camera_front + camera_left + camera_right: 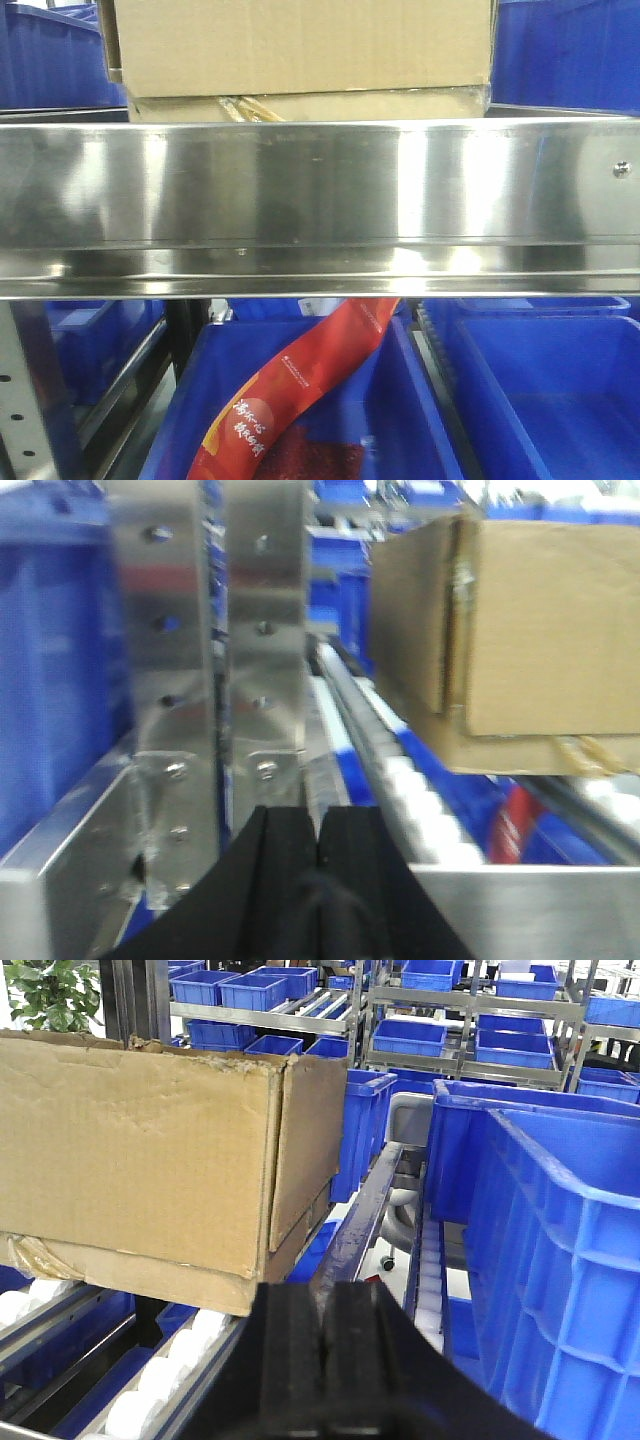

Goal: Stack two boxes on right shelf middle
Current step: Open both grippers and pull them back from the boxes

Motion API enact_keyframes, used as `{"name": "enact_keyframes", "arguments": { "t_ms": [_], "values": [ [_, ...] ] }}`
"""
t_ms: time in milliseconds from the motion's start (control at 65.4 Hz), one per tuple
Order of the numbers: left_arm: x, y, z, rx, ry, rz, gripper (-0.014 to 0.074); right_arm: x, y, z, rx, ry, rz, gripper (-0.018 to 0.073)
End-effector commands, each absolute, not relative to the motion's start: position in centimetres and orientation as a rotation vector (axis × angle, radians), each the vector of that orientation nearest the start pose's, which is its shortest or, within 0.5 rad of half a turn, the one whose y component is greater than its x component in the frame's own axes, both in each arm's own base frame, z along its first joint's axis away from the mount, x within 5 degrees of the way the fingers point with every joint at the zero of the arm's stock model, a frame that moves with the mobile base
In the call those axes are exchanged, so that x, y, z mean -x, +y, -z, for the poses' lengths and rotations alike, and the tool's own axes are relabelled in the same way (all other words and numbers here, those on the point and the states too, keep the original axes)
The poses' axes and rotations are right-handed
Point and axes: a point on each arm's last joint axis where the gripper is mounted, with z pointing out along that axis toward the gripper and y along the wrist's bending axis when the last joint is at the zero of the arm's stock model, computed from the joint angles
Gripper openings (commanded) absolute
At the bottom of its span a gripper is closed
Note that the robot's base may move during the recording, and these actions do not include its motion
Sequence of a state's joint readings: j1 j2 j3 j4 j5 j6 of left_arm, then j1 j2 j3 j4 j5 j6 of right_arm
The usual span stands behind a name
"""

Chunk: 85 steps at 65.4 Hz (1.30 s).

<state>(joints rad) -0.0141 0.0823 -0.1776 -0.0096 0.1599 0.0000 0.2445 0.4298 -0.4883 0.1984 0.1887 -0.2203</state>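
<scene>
One brown cardboard box sits on the roller tier of the right shelf, behind its shiny steel front rail (320,190). The bottom part of the box shows as a low strip with peeling yellowish tape. In the left wrist view the box (545,630) is to the right of my left gripper (318,825), which is shut, empty and apart from it. In the right wrist view the box (140,1160) lies left of my right gripper (322,1305), also shut and empty.
Blue plastic bins flank the box (50,55) (570,50), and one large bin (560,1240) stands close on the right. Perforated steel uprights (170,630) rise left of the left gripper. White rollers (160,1375) run under the box. A red bag (300,390) lies in a bin below.
</scene>
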Motion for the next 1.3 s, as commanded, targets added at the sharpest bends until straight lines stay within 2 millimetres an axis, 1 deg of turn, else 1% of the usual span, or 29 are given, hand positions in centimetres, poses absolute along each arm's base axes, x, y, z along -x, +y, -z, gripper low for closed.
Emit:
{"name": "enact_keyframes", "arguments": {
  "t_ms": [0, 107, 138, 153, 183, 260, 1070, 1177, 1284],
  "values": [
    [-5.3, 0.0, -23.9, 0.018, 1.465, 0.012, -0.0111, -9.1, 2.5, -33.2, 0.249, 1.566, -0.176, -0.0153],
    [-5.6, 0.1, -21.7, 0.027, 1.453, 0.002, -0.0111, -9.1, 2.5, -33.2, 0.249, 1.566, -0.176, -0.0153],
    [-5.5, 0.1, -22.1, 0.027, 1.398, 0.001, -0.0111, -9.1, 2.5, -33.2, 0.249, 1.566, -0.176, -0.0153],
    [-5.5, 0.1, -22.1, 0.027, 1.398, 0.001, -0.0111, -9.1, 2.5, -33.2, 0.249, 1.566, -0.176, -0.0153],
    [-5.6, 0.1, -21.6, 0.027, 1.452, 0.002, -0.0111, -9.1, 2.5, -33.2, 0.249, 1.566, -0.176, -0.0153],
    [-5.6, 0.1, -21.5, 0.027, 1.461, 0.002, -0.0111, -9.1, 2.5, -33.2, 0.248, 1.561, -0.175, -0.0153],
    [-5.6, 0.1, -21.6, 0.027, 1.457, 0.002, -0.0111, -9.1, 2.5, -33.3, 0.245, 1.551, -0.174, -0.0153],
    [-5.6, 0.1, -21.6, 0.027, 1.457, 0.002, -0.0111, -9.1, 2.5, -33.1, 0.244, 1.574, -0.184, -0.0153],
    [-5.6, 0.1, -21.6, 0.027, 1.457, 0.002, -0.0111, -9.0, 2.1, -32.4, 0.25, 1.57, -0.114, -0.0153]
  ]
}}
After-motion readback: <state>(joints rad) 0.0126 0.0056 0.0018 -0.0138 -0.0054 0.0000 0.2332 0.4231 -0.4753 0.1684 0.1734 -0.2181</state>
